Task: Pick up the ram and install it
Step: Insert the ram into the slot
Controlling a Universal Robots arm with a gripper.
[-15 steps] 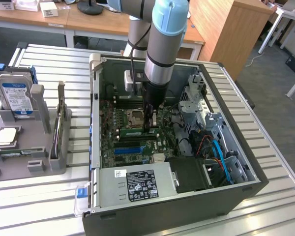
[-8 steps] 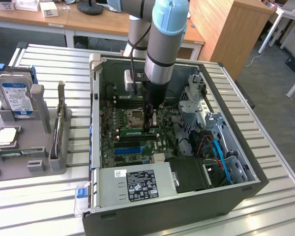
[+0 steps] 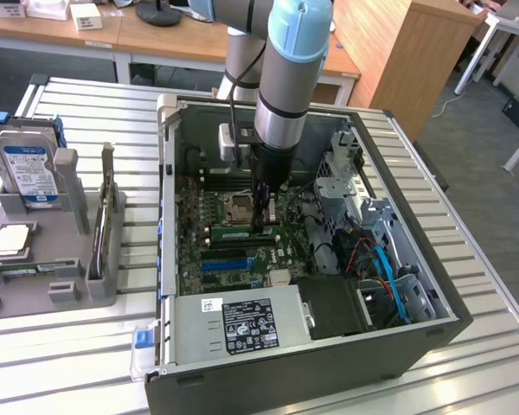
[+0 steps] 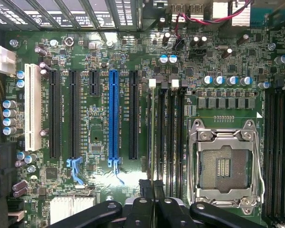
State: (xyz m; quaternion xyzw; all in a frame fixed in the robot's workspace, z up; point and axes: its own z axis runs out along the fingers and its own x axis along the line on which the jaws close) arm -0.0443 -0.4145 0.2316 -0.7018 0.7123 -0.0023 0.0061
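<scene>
the arm reaches down into the open computer case (image 3: 166, 173), with its gripper (image 3: 261, 216) over the motherboard (image 3: 195, 259). the fingers (image 4: 146, 190) are close together, pinching the top edge of the ram (image 3: 238, 232). in the exterior view the ram stands on edge in a slot at six o'clock from the cpu socket (image 3: 240, 206). a hard drive (image 3: 26, 169) stands in a grey rack (image 3: 69, 285) at nine o'clock from the case.
</scene>
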